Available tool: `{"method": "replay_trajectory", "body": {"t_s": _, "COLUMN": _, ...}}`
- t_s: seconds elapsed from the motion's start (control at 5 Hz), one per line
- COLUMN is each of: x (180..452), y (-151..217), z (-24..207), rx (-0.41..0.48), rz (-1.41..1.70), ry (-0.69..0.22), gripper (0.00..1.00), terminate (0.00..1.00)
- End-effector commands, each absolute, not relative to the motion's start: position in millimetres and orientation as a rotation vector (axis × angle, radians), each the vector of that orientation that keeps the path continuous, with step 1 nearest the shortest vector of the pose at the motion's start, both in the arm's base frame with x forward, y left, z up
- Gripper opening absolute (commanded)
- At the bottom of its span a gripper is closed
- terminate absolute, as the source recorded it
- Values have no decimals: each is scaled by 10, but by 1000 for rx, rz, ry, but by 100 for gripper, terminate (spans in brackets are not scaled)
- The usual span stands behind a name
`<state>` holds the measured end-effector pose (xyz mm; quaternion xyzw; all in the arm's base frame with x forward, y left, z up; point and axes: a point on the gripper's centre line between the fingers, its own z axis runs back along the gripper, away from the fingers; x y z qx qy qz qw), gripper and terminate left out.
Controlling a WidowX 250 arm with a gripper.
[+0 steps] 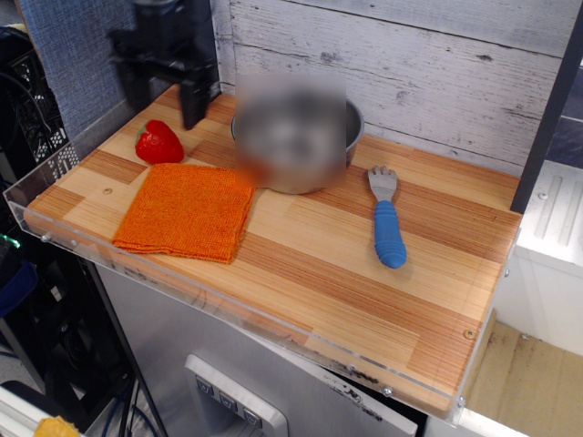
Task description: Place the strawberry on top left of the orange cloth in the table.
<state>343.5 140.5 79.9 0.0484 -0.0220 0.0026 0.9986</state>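
The red strawberry [159, 143] lies on the wooden table [310, 264] just beyond the far left corner of the orange cloth [188, 211], touching or nearly touching its edge. My black gripper [166, 107] hangs open and empty above and a little behind the strawberry, its two fingers apart, one finger [194, 102] clearly visible. The cloth lies flat at the table's front left.
A steel bowl [291, 137], blurred in this view, stands behind the cloth to the right. A fork with a blue handle [387, 223] lies right of the bowl. A clear acrylic rim [55, 168] borders the table. A white plank wall stands behind.
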Motion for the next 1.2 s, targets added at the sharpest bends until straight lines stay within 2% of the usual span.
{"method": "replay_trajectory", "body": {"t_s": 0.0, "x": 3310, "y": 815, "z": 1402, "rx": 72, "rz": -107, "ry": -179, "gripper": 100, "terminate": 0}}
{"method": "replay_trajectory", "body": {"t_s": 0.4, "x": 3032, "y": 804, "z": 1530, "rx": 91, "rz": 21, "ry": -157, "gripper": 100, "terminate": 0}}
{"method": "replay_trajectory", "body": {"t_s": 0.8, "x": 3008, "y": 801, "z": 1574, "rx": 77, "rz": -44, "ry": -169, "gripper": 100, "terminate": 0}}
{"method": "replay_trajectory", "body": {"t_s": 1.0, "x": 3008, "y": 801, "z": 1574, "rx": 77, "rz": -44, "ry": -169, "gripper": 100, "terminate": 100}}
